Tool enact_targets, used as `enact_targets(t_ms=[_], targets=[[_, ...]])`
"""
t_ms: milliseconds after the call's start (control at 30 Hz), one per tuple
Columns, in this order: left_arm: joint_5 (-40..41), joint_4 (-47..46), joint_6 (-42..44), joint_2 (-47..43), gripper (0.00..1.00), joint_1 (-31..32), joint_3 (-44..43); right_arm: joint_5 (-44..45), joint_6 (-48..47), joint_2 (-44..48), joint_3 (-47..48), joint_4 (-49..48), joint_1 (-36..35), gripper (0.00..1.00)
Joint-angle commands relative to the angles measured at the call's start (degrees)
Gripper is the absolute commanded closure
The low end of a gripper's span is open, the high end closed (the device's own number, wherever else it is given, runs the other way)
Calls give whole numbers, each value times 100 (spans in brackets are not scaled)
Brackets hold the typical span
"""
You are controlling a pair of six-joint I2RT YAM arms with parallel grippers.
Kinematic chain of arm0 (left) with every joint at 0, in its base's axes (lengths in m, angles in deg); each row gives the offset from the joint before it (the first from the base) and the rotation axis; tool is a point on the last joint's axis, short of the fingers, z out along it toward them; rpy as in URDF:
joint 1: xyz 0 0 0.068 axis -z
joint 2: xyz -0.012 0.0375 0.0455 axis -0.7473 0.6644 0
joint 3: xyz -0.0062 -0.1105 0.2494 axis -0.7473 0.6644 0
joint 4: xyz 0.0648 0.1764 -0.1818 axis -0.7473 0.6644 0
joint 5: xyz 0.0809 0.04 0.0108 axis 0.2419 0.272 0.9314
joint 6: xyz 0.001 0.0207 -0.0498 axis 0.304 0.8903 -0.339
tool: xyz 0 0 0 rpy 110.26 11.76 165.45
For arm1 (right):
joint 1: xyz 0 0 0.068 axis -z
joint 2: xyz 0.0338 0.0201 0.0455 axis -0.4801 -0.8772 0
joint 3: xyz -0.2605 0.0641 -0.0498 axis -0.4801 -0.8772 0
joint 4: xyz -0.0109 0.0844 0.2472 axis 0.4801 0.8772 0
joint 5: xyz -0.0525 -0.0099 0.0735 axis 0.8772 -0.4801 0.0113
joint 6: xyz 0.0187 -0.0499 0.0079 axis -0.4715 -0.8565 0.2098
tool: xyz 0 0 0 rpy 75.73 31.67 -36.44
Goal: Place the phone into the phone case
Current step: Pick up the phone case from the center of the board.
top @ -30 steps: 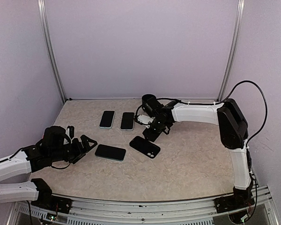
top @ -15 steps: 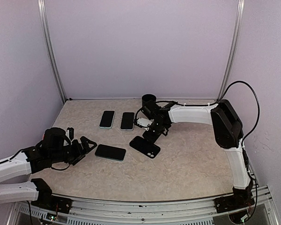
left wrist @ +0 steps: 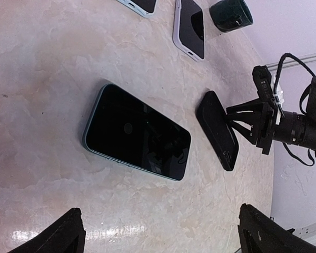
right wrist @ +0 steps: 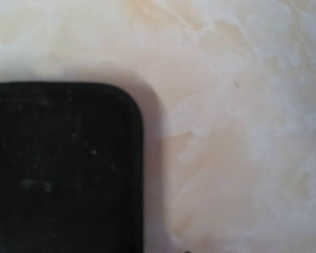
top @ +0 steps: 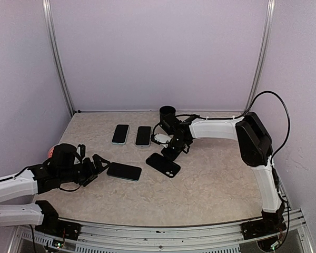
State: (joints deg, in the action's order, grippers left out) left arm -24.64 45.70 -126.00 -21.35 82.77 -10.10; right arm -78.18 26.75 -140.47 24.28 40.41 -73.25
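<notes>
Beige marbled table [top: 216, 184], seen from above. At far left the left gripper [top: 98, 164] sits low, its fingers [left wrist: 66, 232] spread wide w/ nothing between them, pointing right at the phone [top: 124, 171].

The phone has dark glass and a teal rim. It lies flat, screen up, just beside the claw's tips. Its long axis runs roughly left-right, so a short end faces the left arm. The left wrist cam has it centred ahead of the open claw.

On this showing the left arm is the nearer one for the pick-up. A flat phone offers little edge, so a pinch across the narrow width looks likeliest.

At the back, well apart, lie a back-left handset [top: 120, 134] and a back-right handset [top: 143, 136].

Right of the phone, near but not touching, the black phone case [top: 163, 165] lies on a diagonal, far-left to near-right. Can't tell if its open side is up.

The right gripper [top: 171, 153] is at the case's far end, fingers apart in the left wrist view. Its own cam shows only a case corner [right wrist: 63, 168] on marble, so contact can't be told.

A dark cup [top: 167, 112] stands behind that arm. There is bare table near-side and right of the case, and the front edge is well apart from both items.
</notes>
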Motion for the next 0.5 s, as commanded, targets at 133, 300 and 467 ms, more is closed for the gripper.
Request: enact_targets(t_ms=[133, 300, 467], targets=[[-93, -295, 23, 153, 1, -55, 67, -302, 415, 163, -173, -35, 40, 100], [-136, -426, -20, 194, 1, -50, 182, -271, 1203, 517, -382, -191, 47, 100], [-131, -430, 2, 134, 1, -49, 231, -21, 2050, 1040, -844, -567, 45, 100]])
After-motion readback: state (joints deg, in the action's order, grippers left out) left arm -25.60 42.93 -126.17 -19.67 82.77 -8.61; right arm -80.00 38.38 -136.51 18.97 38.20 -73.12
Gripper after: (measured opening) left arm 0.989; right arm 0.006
